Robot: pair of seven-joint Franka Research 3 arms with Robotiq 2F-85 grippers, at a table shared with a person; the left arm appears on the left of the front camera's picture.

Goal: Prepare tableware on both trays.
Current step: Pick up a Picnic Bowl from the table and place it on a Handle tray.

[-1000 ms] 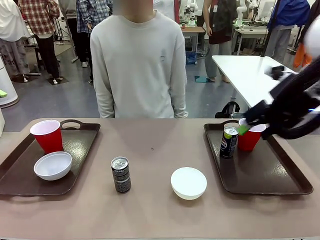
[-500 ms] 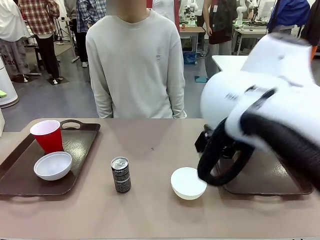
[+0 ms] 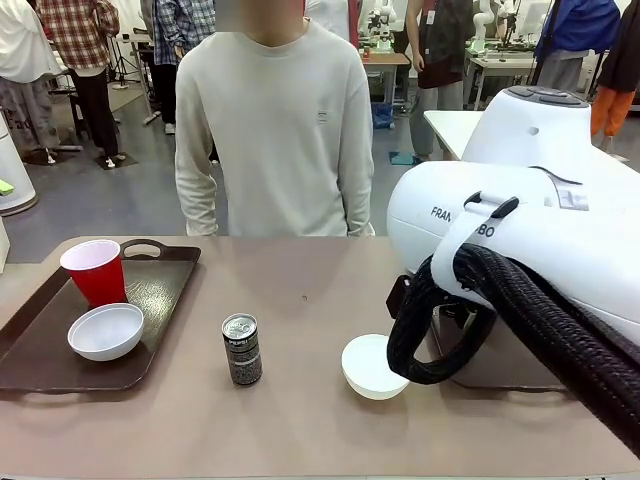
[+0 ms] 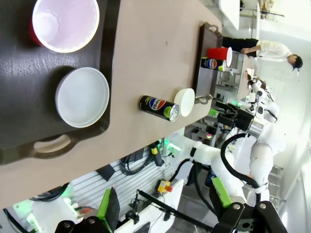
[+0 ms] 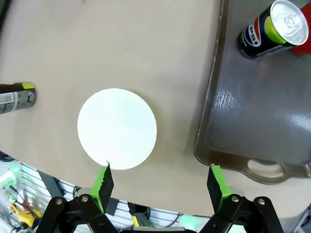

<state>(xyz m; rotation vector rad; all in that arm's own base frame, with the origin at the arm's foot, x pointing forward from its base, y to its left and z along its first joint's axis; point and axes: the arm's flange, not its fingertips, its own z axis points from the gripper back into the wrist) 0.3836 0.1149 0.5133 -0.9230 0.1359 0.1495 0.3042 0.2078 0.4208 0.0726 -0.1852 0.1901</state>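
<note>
right hand (image 5: 160, 171) gapes wide and empty, pointing down near the white bowl (image 5: 117, 128), which sits upright on the desk (image 5: 97, 48) just beside the right tray (image 5: 262, 121). left hand (image 4: 164, 199), equally wide and empty, looks down on the left tray (image 4: 19, 97). the upright can (image 3: 241, 349) mid-desk reads "pepsi"; the right arm (image 3: 520, 220) "fran".
</note>
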